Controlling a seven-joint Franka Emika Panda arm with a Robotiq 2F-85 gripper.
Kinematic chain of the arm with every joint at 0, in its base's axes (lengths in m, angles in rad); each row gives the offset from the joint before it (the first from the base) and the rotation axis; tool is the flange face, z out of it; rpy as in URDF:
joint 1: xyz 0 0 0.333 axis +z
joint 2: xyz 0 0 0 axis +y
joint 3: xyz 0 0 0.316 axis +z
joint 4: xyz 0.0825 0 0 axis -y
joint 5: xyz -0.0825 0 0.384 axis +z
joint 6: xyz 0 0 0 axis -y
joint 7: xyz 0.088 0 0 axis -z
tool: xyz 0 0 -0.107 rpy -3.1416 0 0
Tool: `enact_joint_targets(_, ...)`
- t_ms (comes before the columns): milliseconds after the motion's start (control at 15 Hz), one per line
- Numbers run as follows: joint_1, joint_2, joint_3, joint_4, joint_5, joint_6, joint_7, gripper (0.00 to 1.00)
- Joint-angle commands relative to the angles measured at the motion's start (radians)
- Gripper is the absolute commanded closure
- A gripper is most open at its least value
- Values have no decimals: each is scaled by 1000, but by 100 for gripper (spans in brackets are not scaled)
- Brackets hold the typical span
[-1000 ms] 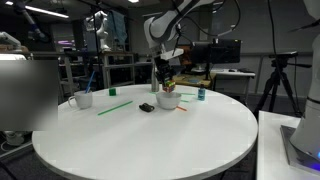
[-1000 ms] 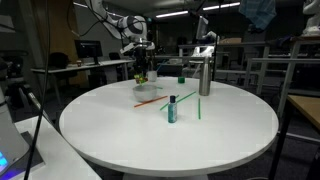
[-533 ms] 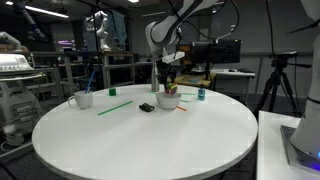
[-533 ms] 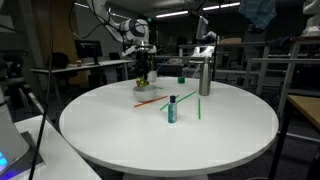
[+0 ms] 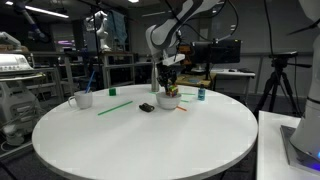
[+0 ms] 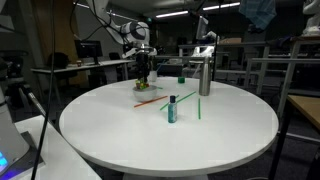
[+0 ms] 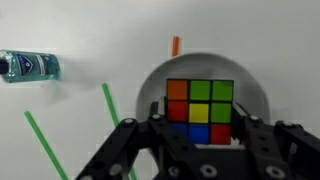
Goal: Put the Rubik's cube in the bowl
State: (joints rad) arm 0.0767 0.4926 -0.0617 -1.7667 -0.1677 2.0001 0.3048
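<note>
The Rubik's cube (image 7: 200, 105) fills the middle of the wrist view, with orange, green, yellow, blue and red squares facing up. It sits between the two black fingers of my gripper (image 7: 200, 125), which press against its sides. The white bowl (image 7: 255, 90) lies directly beneath it. In both exterior views the gripper (image 5: 166, 78) (image 6: 143, 70) points down at a slight tilt over the bowl (image 5: 168, 101) (image 6: 146, 91) at the far side of the round table. The cube (image 5: 168, 88) shows just above the rim.
A white mug (image 5: 82, 99), a green stick (image 5: 113, 107) and a small black object (image 5: 147, 106) lie near the bowl. A teal bottle (image 6: 172, 108) (image 7: 28, 67) with a dark blue cap, more green sticks (image 7: 45, 140), an orange stick (image 7: 175, 45) and a tall metal container (image 6: 204, 75) are nearby.
</note>
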Motion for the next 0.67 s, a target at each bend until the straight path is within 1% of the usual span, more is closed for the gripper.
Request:
enact_joint_targets(0, -18, 22, 4, 47, 22, -27, -33, 66)
enact_joint_targets(600, -42, 47, 7, 86, 54, 3, -65, 66)
